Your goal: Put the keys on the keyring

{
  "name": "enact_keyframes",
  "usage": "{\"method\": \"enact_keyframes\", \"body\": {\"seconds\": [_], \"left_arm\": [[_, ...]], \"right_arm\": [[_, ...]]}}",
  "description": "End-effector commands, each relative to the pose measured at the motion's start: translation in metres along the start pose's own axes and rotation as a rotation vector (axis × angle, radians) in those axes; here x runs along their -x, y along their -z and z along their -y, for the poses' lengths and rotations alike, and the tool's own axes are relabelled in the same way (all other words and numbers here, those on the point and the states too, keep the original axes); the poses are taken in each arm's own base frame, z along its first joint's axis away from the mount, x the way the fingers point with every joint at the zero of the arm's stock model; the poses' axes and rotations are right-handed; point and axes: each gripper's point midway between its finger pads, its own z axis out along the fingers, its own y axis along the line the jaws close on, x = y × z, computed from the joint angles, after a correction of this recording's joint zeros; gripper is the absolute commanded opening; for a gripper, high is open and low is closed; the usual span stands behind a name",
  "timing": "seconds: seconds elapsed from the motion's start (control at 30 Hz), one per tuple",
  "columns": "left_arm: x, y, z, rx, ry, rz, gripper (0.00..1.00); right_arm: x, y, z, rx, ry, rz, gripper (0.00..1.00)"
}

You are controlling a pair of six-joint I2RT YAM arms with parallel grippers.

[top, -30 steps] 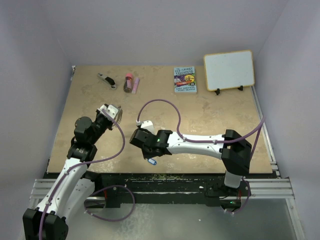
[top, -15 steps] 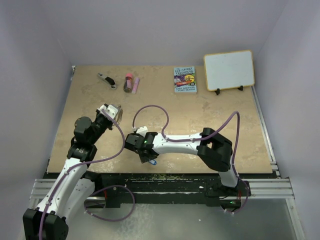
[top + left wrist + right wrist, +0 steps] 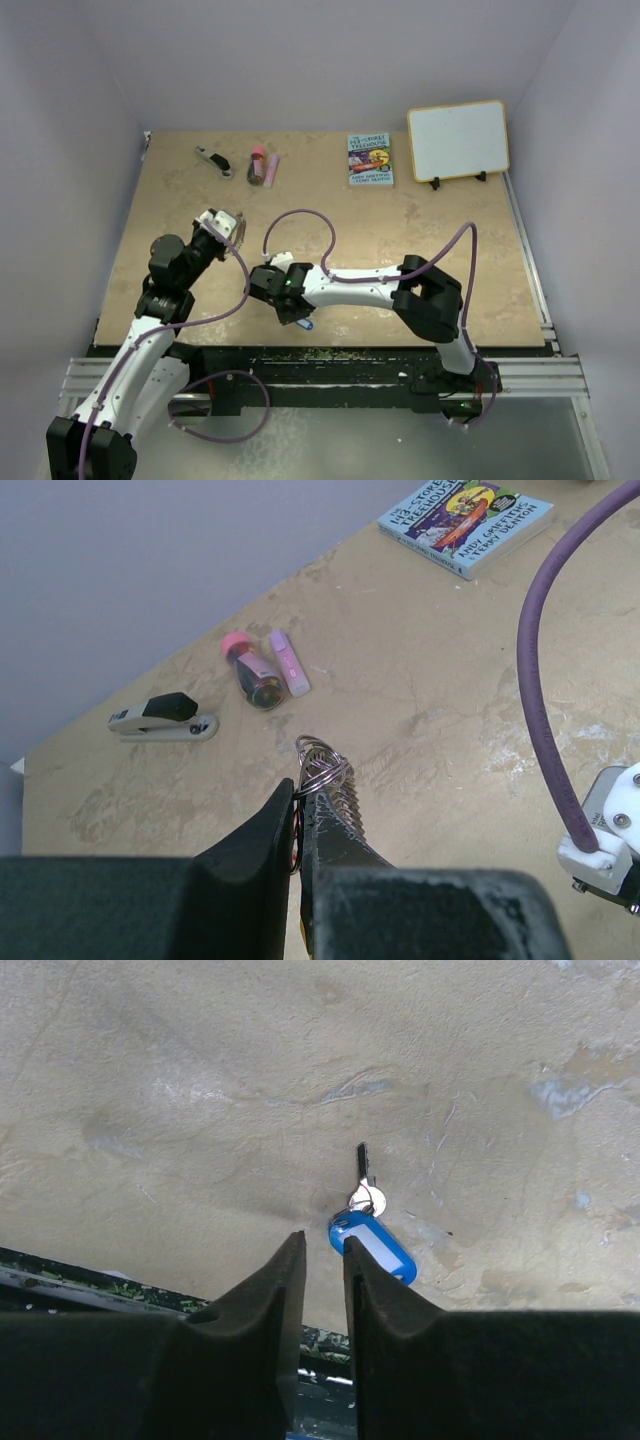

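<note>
Right wrist: blue key [image 3: 372, 1245] just past parted right fingers [image 3: 270, 1300]; left fingers [image 3: 265, 830] pinch keyring [image 3: 322, 765].

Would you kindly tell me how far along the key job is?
No key is visibly threaded yet. The left end effector pinches the silvery keyring. The blue key lies loose on the table beyond the right end effector's parted, empty tips. Left: grasp it and thread it on.
</note>
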Motion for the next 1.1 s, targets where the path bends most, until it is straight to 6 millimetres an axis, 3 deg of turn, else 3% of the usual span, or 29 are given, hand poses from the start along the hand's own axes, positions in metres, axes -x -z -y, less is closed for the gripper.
{"method": "enact_keyframes", "body": {"seconds": [0.0,0.33,0.4,0.53,0.7,0.9,1.07], "left_arm": [[0.023,0.001,-0.008,0.029,-0.008,0.086,0.04],[0.023,0.001,-0.009,0.034,-0.007,0.088,0.04],[0.023,0.001,-0.010,0.041,-0.008,0.087,0.04],[0.022,0.001,-0.009,0.036,-0.007,0.087,0.04],[0.022,0.000,-0.008,0.033,-0.005,0.087,0.04],[0.024,0.000,-0.004,0.003,-0.015,0.096,0.04],[0.028,0.000,0.017,-0.110,-0.023,0.125,0.04]], "right_arm": [[0.009,0.005,-0.001,-0.025,-0.019,0.018,0.28],[0.006,-0.008,0.013,-0.084,-0.039,0.009,0.30],[0.006,-0.008,0.017,-0.094,-0.049,0.015,0.24],[0.011,-0.005,0.023,-0.117,-0.061,0.046,0.03],[0.023,0.008,0.036,-0.160,-0.050,0.108,0.00],[0.034,0.039,0.029,-0.005,0.043,0.203,0.00],[0.039,0.094,0.017,0.284,0.095,0.333,0.00]]}}
